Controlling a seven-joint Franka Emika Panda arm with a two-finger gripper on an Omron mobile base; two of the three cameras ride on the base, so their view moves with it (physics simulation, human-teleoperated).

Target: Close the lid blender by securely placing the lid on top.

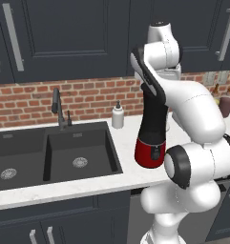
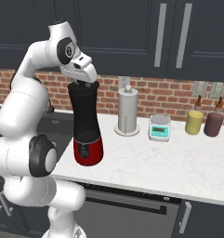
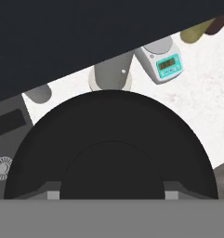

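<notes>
The gripper (image 2: 83, 83), closed on the small round black lid (image 3: 111, 153), should press squarely down onto the tall black-jarred, red-based blender (image 2: 87, 128).

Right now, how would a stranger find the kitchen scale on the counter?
Start at the brick wall behind the white counter. Right of the paper towel holder sits the scale, left of two bottles. It alone is low, flat, with a teal front.
</notes>
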